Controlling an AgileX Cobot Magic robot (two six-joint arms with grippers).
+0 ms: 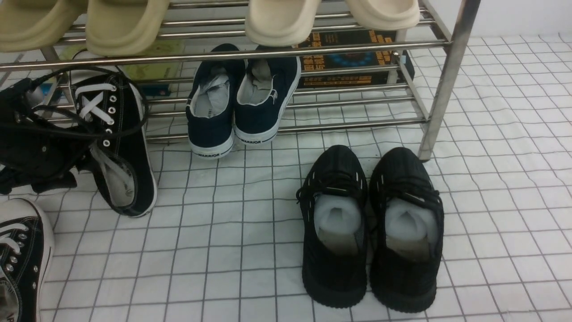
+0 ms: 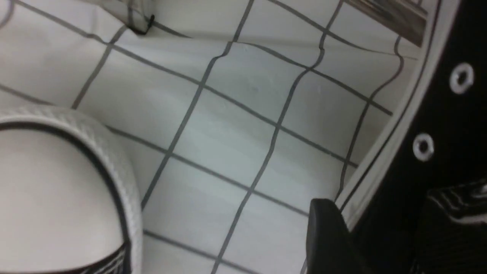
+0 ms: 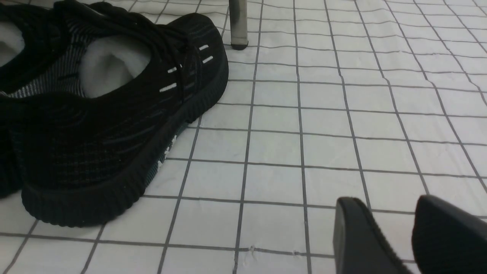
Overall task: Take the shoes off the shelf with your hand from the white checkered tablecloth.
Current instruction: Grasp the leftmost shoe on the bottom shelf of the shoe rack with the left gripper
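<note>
Update from the remote seat: I think we're moving in to grip the second of the shoes.

One black canvas sneaker (image 1: 20, 250) is flat on the white checkered tablecloth (image 1: 214, 250), at the near left. The other sneaker (image 1: 123, 152) has its heel on the cloth just in front of the shelf (image 1: 443, 89). Its toe points back towards the lower tubes, and I can't tell whether it touches them.

The left end effector (image 1: 53, 152) is right up against that shoe. The left wrist view shows one finger (image 2: 327, 236) just outside the white sole. Honestly I can't tell whether the jaws are clamped on the side wall or have let go.

The right end effector (image 3: 390, 205) is spread apart with nothing in it, low over the cloth beside the black knit sneakers (image 1: 371, 223).

For the next move I'd first confirm the left jaws are clear of the canvas. Then I'd bring that arm over the shoe and close the jaws on it. The black cable (image 1: 142, 120) loops right across the laces in the front view, so a fast pull could drag the shoe. The navy WARRIOR pair (image 1: 241, 103) sits on the lower tier and isn't my job.
</note>
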